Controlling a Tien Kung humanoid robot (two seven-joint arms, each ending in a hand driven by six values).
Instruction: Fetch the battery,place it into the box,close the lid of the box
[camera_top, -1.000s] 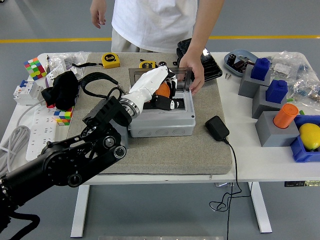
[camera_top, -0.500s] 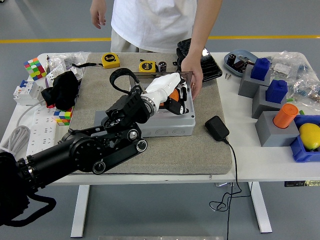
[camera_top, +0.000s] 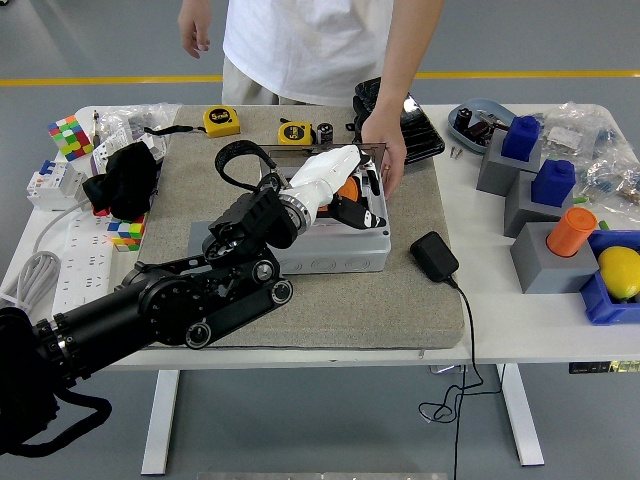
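The left hand (camera_top: 335, 180) reached into the grey box (camera_top: 335, 245), fingers curled around the orange battery (camera_top: 347, 188); a person's hand (camera_top: 385, 150) held the lid (camera_top: 375, 150) at the box's far edge.

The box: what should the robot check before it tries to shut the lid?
1. Battery inside the grey box: ok, the orange thing sits in the opening.
2. Left hand let go of battery: not ok, fingers wrap it.
3. Left hand out of the box: not ok.
4. Lid free to swing: not ok, the person's hand holds it up.
5. Right hand ready: cannot tell, out of view.
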